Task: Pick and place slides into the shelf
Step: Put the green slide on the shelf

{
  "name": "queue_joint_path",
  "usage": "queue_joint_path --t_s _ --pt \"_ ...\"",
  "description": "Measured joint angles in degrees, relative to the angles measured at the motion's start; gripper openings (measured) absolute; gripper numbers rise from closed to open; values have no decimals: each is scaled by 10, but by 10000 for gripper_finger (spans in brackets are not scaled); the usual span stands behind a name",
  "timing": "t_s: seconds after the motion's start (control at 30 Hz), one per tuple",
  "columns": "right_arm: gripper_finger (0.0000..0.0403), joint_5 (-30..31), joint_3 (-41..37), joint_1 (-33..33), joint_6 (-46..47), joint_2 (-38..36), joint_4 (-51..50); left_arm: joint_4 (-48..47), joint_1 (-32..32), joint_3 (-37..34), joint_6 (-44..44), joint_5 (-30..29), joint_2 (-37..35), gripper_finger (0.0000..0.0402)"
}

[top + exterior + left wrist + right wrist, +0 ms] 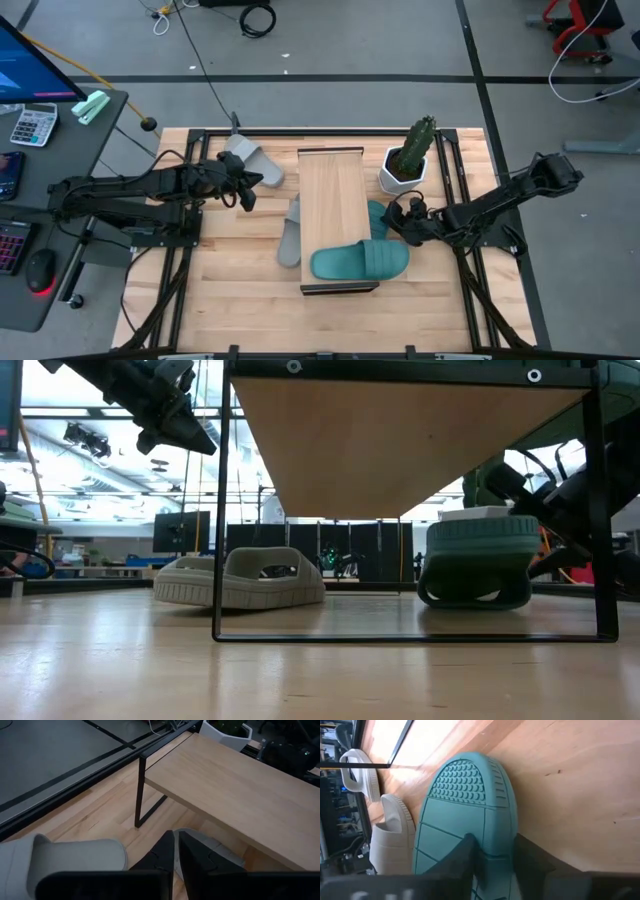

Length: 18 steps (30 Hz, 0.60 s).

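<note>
On the worktop (230, 300), the shelf (332, 200) carries one teal slide (360, 262), two grey slides (255, 162) are left beside it, a second teal slide (465, 820) is being gripped by the right claw (492, 855), the left claw (176, 850) is closed, empty.

the slatted wooden table (230, 300) carries the shelf (335, 190), a potted cactus (410, 160) just behind the right gripper (400, 222), a grey slide (255, 160) by the left gripper (243, 190), another grey slide (290, 232), and a teal slide (378, 215) at the right gripper. a second teal slide (360, 262) lies on the shelf top.
</note>
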Motion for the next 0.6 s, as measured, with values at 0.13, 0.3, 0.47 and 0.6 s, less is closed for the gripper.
queue_joint_path --t_s 0.13,0.3,0.47,0.6 --pt "91 10 0 7 0 -7 -1 0 0 0 0 0 0 23" --pt "89 19 4 16 0 -33 -23 0 0 0 0 0 0 21" --pt "84 16 45 30 0 -84 -151 0 0 0 0 0 0 27" --pt "84 9 85 49 0 -133 -275 0 0 0 0 0 0 31"
